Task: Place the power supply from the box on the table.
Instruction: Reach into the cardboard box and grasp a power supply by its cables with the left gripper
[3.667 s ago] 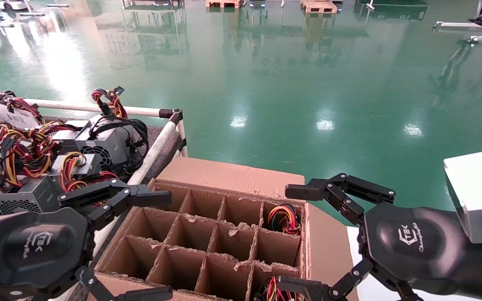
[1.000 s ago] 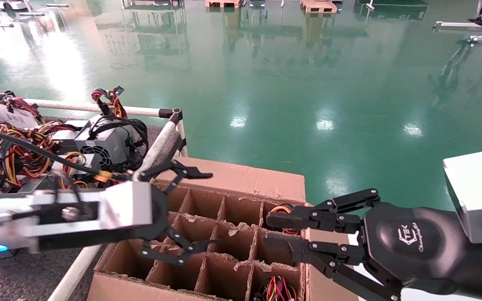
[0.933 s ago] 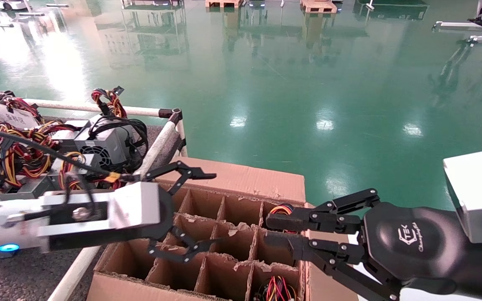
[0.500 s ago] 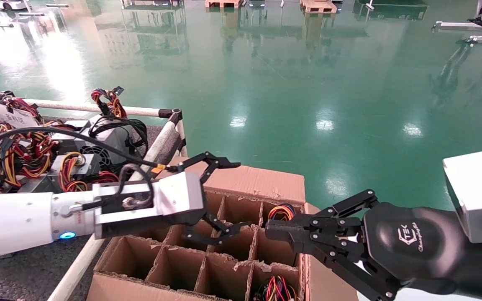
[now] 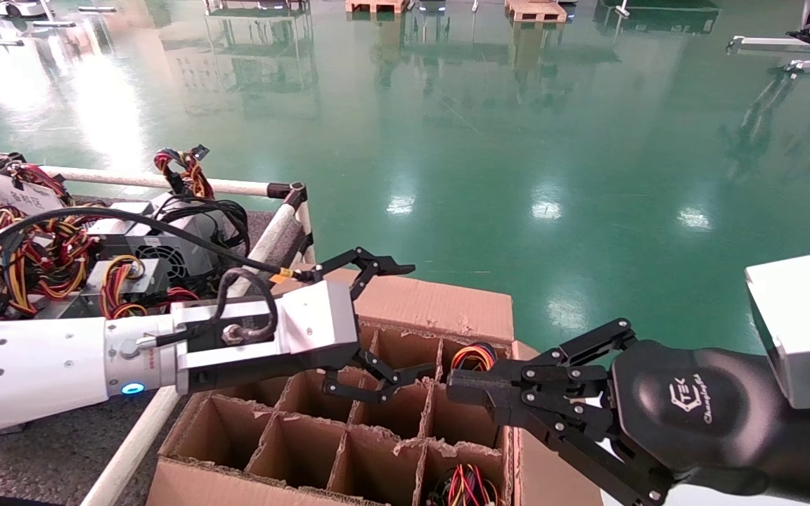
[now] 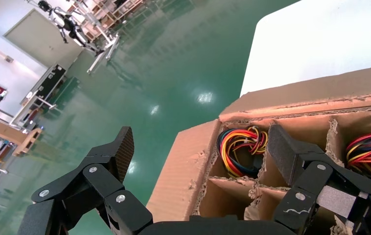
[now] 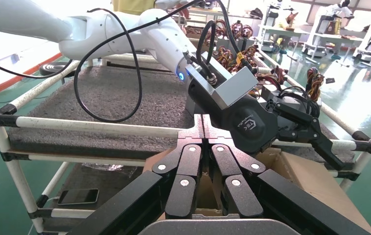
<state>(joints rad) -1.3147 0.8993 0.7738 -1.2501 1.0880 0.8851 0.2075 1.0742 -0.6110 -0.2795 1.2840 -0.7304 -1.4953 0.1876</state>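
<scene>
The box (image 5: 419, 302) stands right of the table (image 5: 39, 457), its divider grid showing. In its far right corner cell lies a loop of red, yellow and black wires (image 5: 473, 355) of a power supply (image 6: 240, 147); the metal body is hidden. My left gripper (image 5: 408, 320) hovers open over the far row, just left of that cell, one finger (image 6: 122, 149) past the flap (image 6: 193, 166) and the other over the dividers. My right gripper (image 5: 458, 383) is shut and empty at the box's right edge, its fingertips (image 7: 203, 125) pressed together.
Several power supplies with coloured wires (image 5: 60, 246) are piled on the table, beside a grey unit with black cables (image 5: 180, 239). A white rail (image 5: 257, 260) runs between table and box. More wires (image 5: 465, 485) fill a near right cell. A phone (image 7: 78, 196) lies under the table.
My left arm has swung right from the table side, over the box to its far right cells, staying open. My right gripper has gone from wide open to shut.
</scene>
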